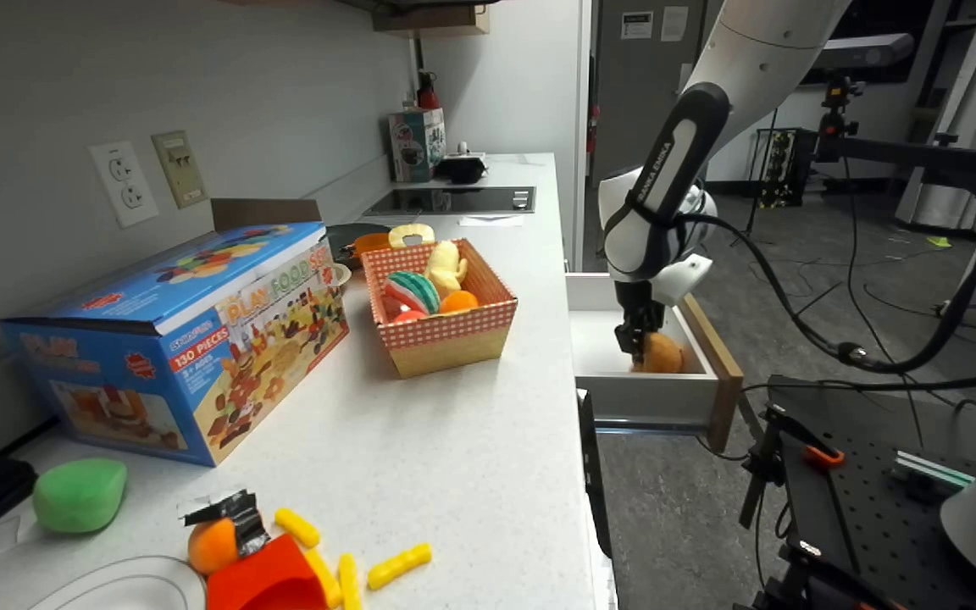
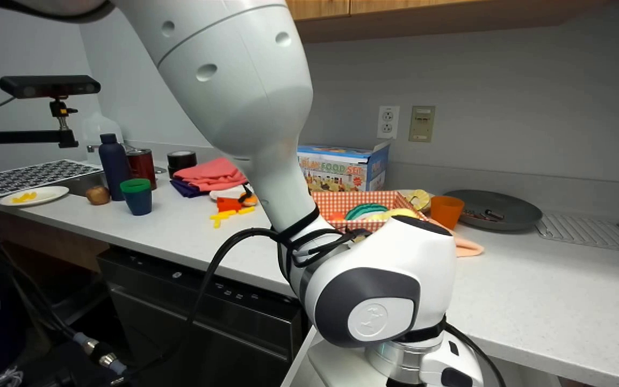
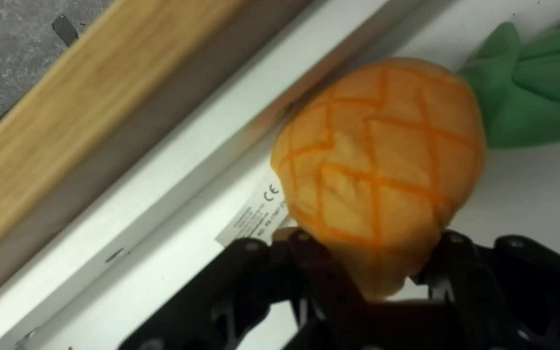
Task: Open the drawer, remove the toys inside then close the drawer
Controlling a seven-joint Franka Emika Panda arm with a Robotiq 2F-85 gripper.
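my end effector (image 3: 376, 240) is closing on the orange pineapple toy (image 3: 387, 155) from both sides; it sits inside the pulled-out drawer (image 1: 645, 402), just beside the wood-edged front (image 1: 727, 402); i judge this the removing step, so next i should lift straight up, clear of the drawer, then set it on the counter (image 1: 471, 457); closing comes after; there a checked basket (image 1: 454, 349) of play food (image 1: 412, 290) stands near a blue box (image 1: 174, 339); grey floor (image 1: 657, 508) lies below.

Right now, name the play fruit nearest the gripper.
The orange pineapple toy with green leaves, in the open drawer, one end between the fingers of the gripper; the watermelon toy and yellow toy sit in the basket.
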